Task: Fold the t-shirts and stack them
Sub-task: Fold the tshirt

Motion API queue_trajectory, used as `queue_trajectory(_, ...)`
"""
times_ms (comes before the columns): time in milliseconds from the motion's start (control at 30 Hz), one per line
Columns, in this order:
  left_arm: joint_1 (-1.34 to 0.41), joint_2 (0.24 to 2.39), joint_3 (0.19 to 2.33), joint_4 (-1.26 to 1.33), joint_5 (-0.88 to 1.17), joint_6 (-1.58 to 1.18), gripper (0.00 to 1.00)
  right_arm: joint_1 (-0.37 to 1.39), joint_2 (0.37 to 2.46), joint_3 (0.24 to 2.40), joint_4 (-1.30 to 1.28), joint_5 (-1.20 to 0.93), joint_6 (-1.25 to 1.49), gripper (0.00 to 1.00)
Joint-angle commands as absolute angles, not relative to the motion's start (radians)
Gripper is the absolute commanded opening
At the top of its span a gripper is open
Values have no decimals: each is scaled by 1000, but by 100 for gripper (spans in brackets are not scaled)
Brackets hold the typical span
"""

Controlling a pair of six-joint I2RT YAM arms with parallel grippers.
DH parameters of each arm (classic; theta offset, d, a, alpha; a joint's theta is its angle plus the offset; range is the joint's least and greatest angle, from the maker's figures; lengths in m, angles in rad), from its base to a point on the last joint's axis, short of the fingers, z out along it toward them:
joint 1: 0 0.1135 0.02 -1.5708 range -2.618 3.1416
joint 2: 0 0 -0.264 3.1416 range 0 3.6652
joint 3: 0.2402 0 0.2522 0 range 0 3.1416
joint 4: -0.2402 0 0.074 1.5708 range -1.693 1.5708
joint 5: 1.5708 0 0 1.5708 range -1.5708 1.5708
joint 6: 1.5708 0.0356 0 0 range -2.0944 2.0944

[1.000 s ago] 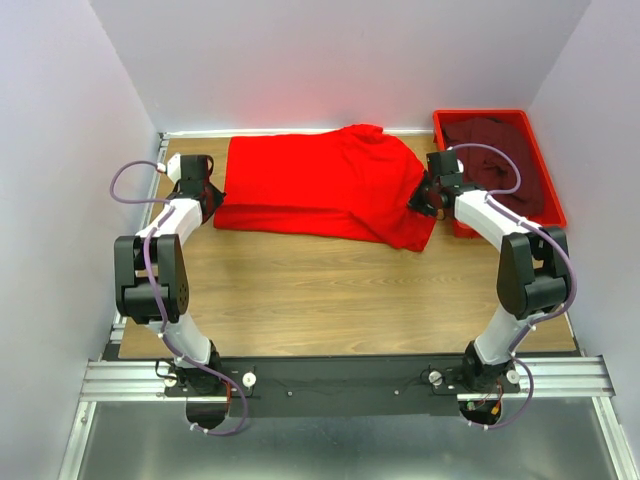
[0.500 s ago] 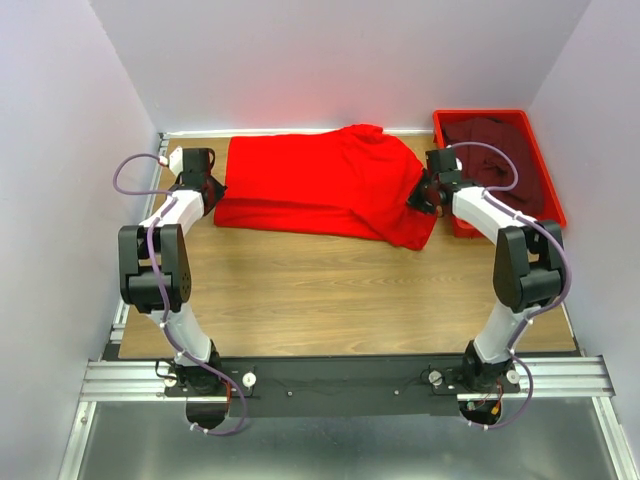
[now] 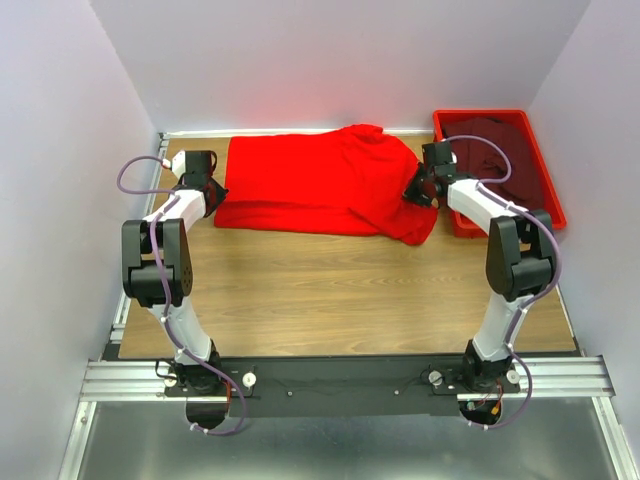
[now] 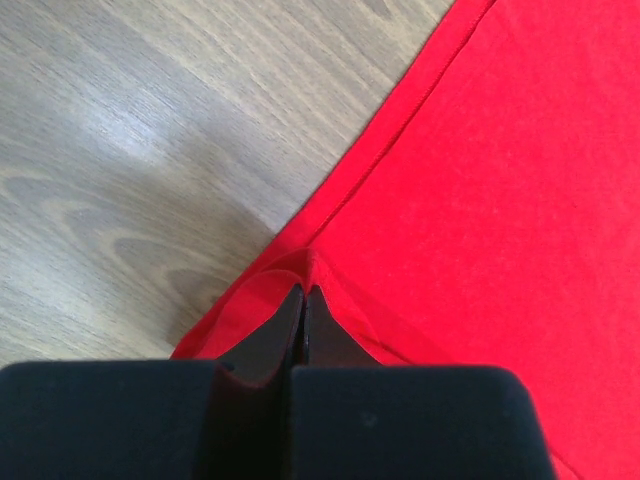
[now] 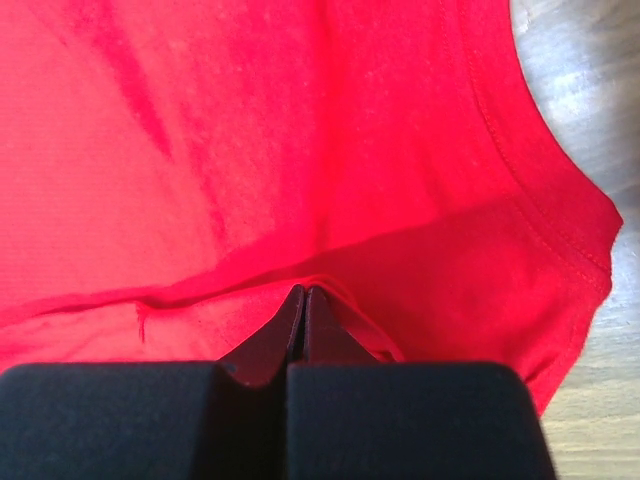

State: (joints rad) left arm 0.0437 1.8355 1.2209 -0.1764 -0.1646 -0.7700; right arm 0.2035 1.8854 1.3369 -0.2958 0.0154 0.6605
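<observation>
Left gripper (image 4: 303, 293) is at the bright red t-shirt's (image 3: 320, 180) left hem, jaws pinched shut on a fold of it. The shirt sprawls along the far side of the surface (image 3: 330, 290) (broad wood showing nearer the bases). Right gripper (image 5: 305, 292): jaws clamped on the shirt's right edge. Maroon t-shirt (image 3: 495, 150) lies in the red tray (image 3: 552, 205), far right.

Left arm (image 3: 176, 214), right arm (image 3: 478, 206): jaws clamped
</observation>
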Motion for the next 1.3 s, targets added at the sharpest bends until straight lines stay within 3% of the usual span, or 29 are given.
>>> queue_trajectory(0,40,1853,1252,-179,-198,-756,0,198,1913,1379,-284,6,641,1)
queue_trajectory(500,41,1858,1241,-167,-193,-761,0,215,1963,1459,-287,-54,629,1)
queue_trajectory(1267,55,1839,1227,-167,-199,-761,0,222,1982,1542,-298,18,618,0)
